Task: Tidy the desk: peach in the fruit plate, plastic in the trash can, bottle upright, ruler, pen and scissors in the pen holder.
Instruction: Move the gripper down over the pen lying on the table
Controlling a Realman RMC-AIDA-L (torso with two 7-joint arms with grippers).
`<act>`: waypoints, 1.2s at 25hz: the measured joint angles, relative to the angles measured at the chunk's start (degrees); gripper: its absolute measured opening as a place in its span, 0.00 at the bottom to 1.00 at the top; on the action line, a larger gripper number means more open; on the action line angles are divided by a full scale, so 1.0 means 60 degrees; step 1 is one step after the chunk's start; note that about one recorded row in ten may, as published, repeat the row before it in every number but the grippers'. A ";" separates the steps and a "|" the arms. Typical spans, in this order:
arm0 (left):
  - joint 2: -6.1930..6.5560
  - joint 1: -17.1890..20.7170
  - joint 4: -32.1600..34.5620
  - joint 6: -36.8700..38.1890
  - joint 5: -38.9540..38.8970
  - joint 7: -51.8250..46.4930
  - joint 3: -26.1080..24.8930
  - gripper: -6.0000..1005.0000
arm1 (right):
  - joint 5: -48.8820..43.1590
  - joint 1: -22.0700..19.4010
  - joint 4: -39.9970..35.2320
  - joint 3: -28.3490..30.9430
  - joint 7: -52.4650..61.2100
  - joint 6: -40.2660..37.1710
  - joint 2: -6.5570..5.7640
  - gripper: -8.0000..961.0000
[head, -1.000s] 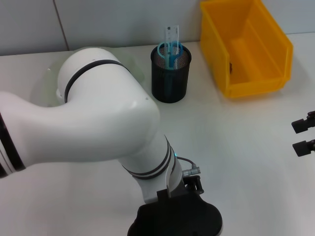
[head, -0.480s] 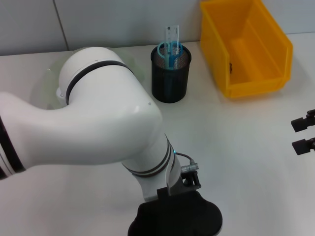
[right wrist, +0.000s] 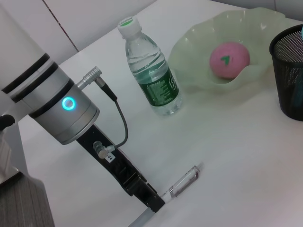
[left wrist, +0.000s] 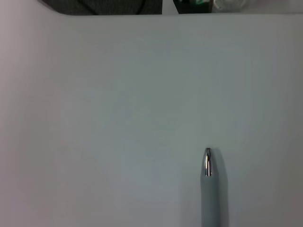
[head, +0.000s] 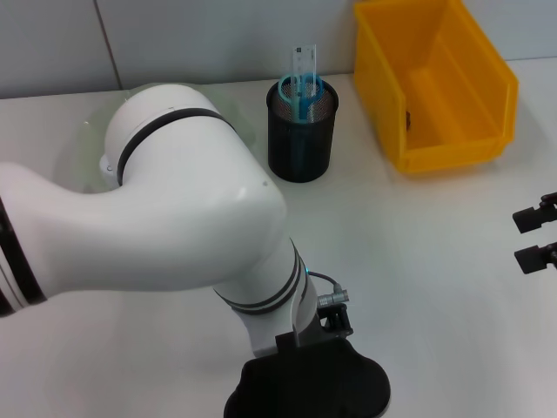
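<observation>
White desk (head: 435, 287) surface, pale wall behind. The pen (right wrist: 182, 182) is the one item still lying loose. It rests flat on the desk, well in front of the pen holder (head: 301, 131) and on the near side of it.

The left gripper (right wrist: 150, 202) is down at the pen's near end, one dark finger touching or just beside the barrel. Whether its pincer is open or clamped on the pen, I cannot tell. The left wrist view shows the pen's tip lying on bare desk.

Over the last second the left wrist has shifted only very slightly, without sinking lower. Nothing else has moved. My judgement is that the arm is settling for the grasp and the pen has not yet been lifted.

The scissors (head: 300, 91) and ruler (head: 302, 59) already stand in the holder. To the holder's left, the peach (right wrist: 229, 59) sits in the fruit plate (right wrist: 189, 38). The bottle (right wrist: 151, 71) stands upright just beyond the plate. The trash can (head: 435, 87) is to the holder's right.

The right gripper (head: 527, 237) hangs idle, far right of the holder, with its fingers apart.
</observation>
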 joint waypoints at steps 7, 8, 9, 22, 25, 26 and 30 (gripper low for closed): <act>0.0000 0.0023 -0.0017 -0.0033 -0.0033 0.0048 0.0002 0.30 | 0.0004 0.0027 0.0000 -0.0014 0.0005 0.0019 0.0007 0.80; 0.0000 0.0031 -0.0021 -0.0035 -0.0034 0.0066 0.0003 0.30 | 0.0004 0.0035 0.0000 -0.0015 0.0006 0.0022 0.0011 0.80; 0.0000 0.0036 -0.0027 -0.0036 -0.0035 0.0084 0.0006 0.30 | 0.0004 0.0041 0.0000 -0.0017 0.0006 0.0025 0.0015 0.80; 0.0000 0.0055 -0.0055 -0.0041 -0.0079 0.0132 0.0030 0.22 | -0.0015 0.0078 0.0001 -0.0014 0.0006 0.0070 0.0092 0.80; 0.0000 0.0067 -0.0055 -0.0040 -0.0096 0.0134 0.0030 0.23 | -0.0013 0.0097 0.0001 -0.0014 0.0006 0.0072 0.0103 0.80; 0.0000 0.0069 -0.0055 -0.0040 -0.0099 0.0134 0.0030 0.23 | -0.0013 0.0104 0.0001 -0.0015 0.0005 0.0072 0.0103 0.80; 0.0000 0.0084 -0.0055 -0.0040 -0.0101 0.0134 0.0030 0.27 | -0.0014 0.0120 0.0000 -0.0015 0.0005 0.0083 0.0104 0.80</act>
